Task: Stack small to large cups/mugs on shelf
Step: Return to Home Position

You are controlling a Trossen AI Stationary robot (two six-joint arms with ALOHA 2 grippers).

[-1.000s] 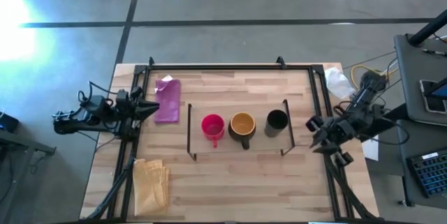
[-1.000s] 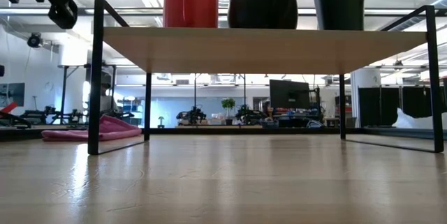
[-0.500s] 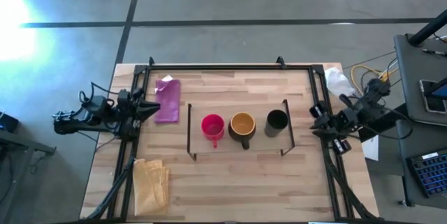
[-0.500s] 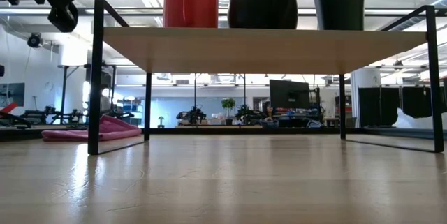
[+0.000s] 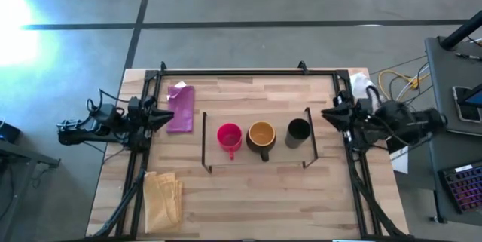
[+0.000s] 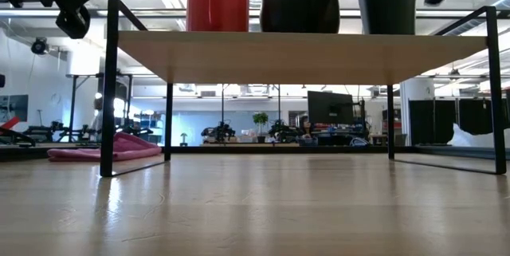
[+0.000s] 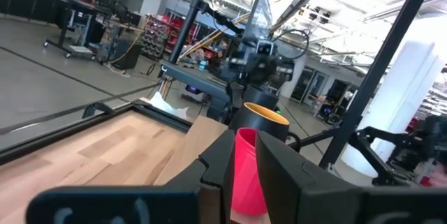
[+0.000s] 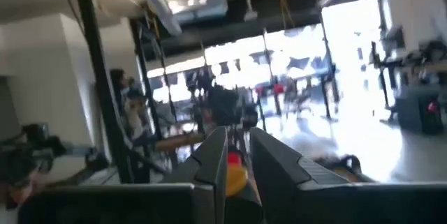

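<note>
Three cups stand on their bases in a row on the light-wood shelf (image 5: 256, 155) (image 6: 303, 55). They are the red-pink cup (image 5: 229, 136) (image 6: 217, 1), the mustard-yellow mug (image 5: 261, 134) (image 6: 301, 1) and the black cup (image 5: 298, 130) (image 6: 386, 1). My left gripper (image 5: 167, 119) (image 7: 244, 182) is shut and level, left of the shelf, pointing at the red-pink cup (image 7: 246, 175). My right gripper (image 5: 326, 113) (image 8: 239, 168) is shut, just right of the shelf's right bracket (image 5: 309, 136), pointing toward the black cup. It touches nothing.
A pink cloth (image 5: 181, 108) lies left of the shelf, and a folded yellow cloth (image 5: 163, 197) lies at the near left. A black rail frame (image 5: 233, 71) borders the table. A white crumpled thing (image 5: 364, 87) and cables sit at the far right edge.
My right arm has swung from the table's right edge, where its gripper pointed toward the near side. The gripper has moved toward the far edge and turned to point left at the shelf's right end. The cups and my left arm have kept still.
</note>
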